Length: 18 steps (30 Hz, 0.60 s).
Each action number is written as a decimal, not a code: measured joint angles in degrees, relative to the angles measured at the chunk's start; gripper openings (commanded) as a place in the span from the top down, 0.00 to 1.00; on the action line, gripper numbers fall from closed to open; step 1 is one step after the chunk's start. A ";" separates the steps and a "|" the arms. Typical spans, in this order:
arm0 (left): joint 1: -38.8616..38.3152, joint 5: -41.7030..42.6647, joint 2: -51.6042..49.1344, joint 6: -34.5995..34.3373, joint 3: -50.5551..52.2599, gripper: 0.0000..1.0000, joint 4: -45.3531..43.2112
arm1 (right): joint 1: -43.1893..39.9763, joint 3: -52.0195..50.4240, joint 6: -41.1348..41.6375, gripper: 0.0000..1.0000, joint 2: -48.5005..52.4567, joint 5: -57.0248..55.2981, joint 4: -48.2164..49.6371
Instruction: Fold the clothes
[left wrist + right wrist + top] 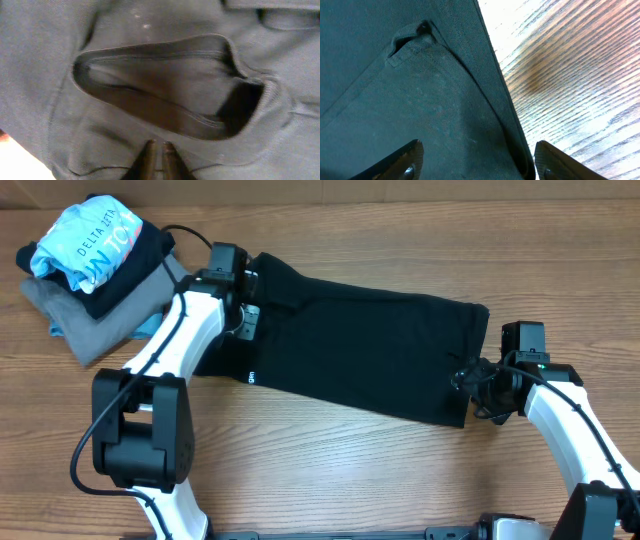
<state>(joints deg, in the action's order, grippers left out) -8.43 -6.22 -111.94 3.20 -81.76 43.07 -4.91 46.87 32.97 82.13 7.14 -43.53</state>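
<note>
Overhead: black garment (370, 350) lies flat on table (330, 480), just beside folded pile (95, 270). Left gripper (157, 159) sits on the garment end nearest the pile, fingers closed together against the fabric; pinching it or not, can't tell. Right gripper (477, 167) is at the end farthest from the pile, fingers spread wide over the garment's edge.

wooden table (330, 470); black garment (380, 355) spread flat across it; grey folded garment (95, 328) at the far left

Your left pincer (250, 296) is over one end of the black garment (370, 345), your right pincer (470, 385) at the opposite edge. A folded pile (95, 275) lies just beyond the left pincer.
</note>
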 measured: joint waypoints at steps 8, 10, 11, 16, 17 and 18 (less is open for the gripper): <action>0.92 3.72 -4.61 0.17 -0.07 0.96 1.66 | 0.00 0.00 0.00 0.25 0.00 -0.07 0.00; 0.92 4.07 -6.25 0.15 -0.07 0.96 0.59 | 0.00 0.00 0.00 0.25 0.00 -0.07 0.07; 0.92 4.11 -6.95 0.15 -0.04 0.96 -0.39 | 0.00 0.00 0.02 0.25 0.00 -0.09 0.13; 0.92 4.35 -7.26 -1.42 -0.20 0.96 -6.51 | 0.02 0.00 0.00 0.25 0.00 -0.09 0.26; 0.92 4.39 -7.26 -1.90 -0.44 0.94 -6.49 | 0.00 0.00 -0.02 0.25 0.00 -0.09 0.24; 0.92 4.42 -7.26 -2.16 -0.74 0.93 -6.45 | 0.00 0.00 -0.02 0.25 0.00 -0.09 0.20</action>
<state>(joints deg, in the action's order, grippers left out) -7.51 -1.80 -119.20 1.04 -82.50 36.62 -4.91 46.87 32.95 82.13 7.05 -43.33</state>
